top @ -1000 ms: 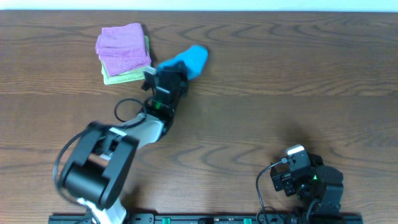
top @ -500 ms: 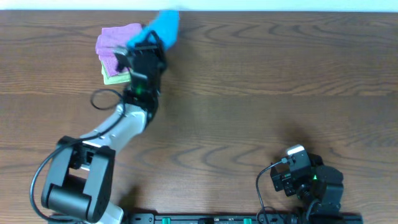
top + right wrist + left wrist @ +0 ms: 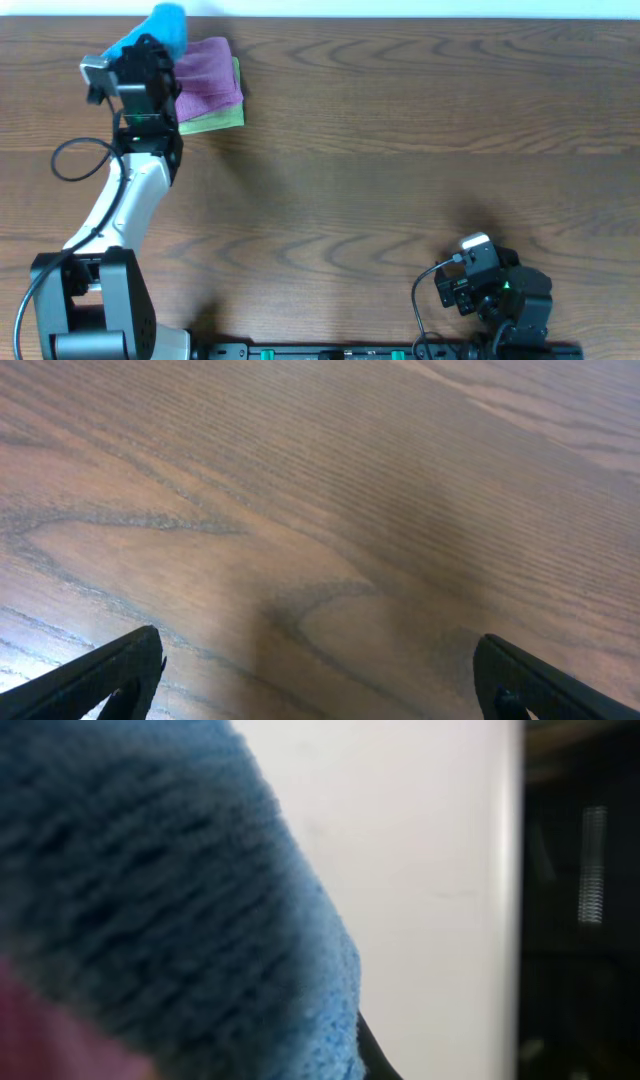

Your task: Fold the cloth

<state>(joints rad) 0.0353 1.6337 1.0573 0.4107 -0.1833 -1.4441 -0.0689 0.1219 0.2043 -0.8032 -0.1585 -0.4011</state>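
Note:
The cloth is a bunched sky-blue wad held up at the table's back-left edge, just left of the pink folded cloth. My left gripper is shut on the cloth, and its fingertips are buried in the fabric. In the left wrist view the cloth fills the left half of the frame, with a white wall behind it. My right gripper rests at the front right of the table, far from the cloth. Its fingers stand wide open over bare wood with nothing between them.
The pink folded cloth lies on top of a light green folded cloth at the back left. The brown wooden table ends at a white strip along the far edge. The left arm's cable loops beside its forearm.
My left arm has swung left and toward the back with the cloth, from right of the pink and green stack, across it, to the back-left edge. The right arm has not moved.

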